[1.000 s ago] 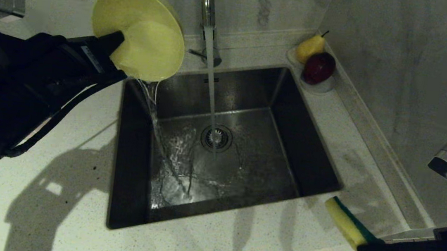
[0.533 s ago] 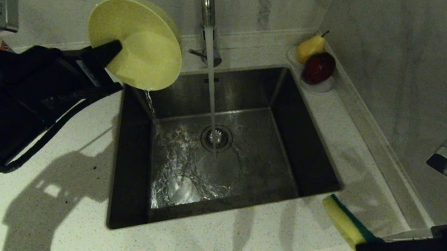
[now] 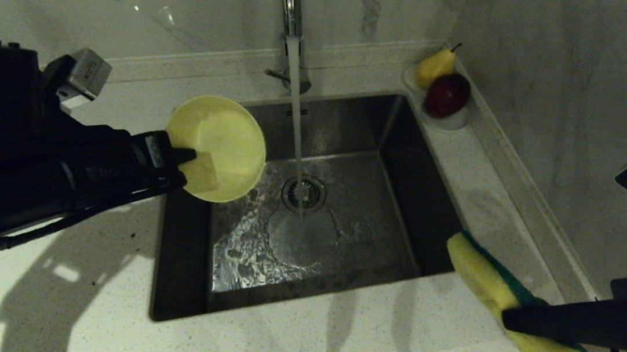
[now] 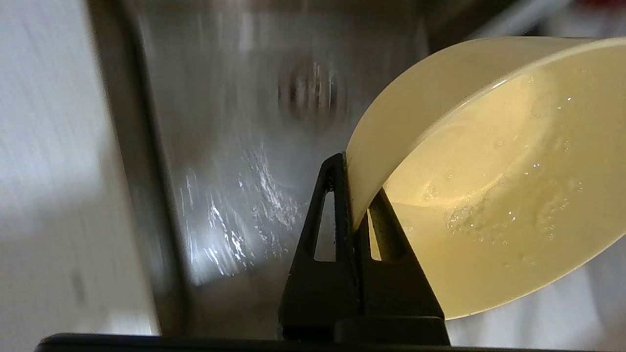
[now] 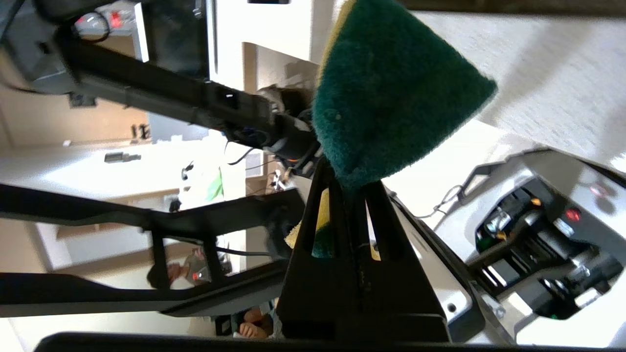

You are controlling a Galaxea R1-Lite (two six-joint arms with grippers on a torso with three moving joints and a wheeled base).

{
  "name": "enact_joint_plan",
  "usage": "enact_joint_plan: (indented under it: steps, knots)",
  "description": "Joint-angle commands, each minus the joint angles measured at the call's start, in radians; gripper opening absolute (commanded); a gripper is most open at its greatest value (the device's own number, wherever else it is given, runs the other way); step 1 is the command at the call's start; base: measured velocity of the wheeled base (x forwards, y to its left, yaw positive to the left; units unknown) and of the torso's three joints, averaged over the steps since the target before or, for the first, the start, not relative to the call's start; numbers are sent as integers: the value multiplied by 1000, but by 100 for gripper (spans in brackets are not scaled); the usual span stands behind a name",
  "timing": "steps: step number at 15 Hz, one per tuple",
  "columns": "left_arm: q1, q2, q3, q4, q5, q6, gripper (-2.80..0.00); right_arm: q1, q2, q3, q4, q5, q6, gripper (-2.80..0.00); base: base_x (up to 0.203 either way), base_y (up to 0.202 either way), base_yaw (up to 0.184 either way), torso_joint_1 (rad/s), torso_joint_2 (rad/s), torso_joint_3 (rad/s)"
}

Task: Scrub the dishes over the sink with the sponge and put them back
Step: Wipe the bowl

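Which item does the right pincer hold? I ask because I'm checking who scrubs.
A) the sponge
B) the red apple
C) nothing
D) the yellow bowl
A: the right pincer is shut on the sponge beside the sink, while the left pincer grips the yellow bowl's rim.

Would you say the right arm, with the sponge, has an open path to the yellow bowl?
Probably yes: between the sponge in the right claw and the yellow bowl lies only open sink and the water stream.

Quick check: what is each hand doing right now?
Left hand: shut on the yellow bowl.
Right hand: shut on the sponge.
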Motion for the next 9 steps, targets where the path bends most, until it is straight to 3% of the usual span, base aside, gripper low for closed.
enact_joint_plan:
  steps: [1,9]
  knots:
    - [-4,1,-49,200,-44,-44,-280,43,45,-37,2,5,3,-280,0,0,0,0,0,0]
    - [-159,32,-156,531,-114,-80,-280,165,198,-143,0,-4,4,-280,0,0,0,0,0,0]
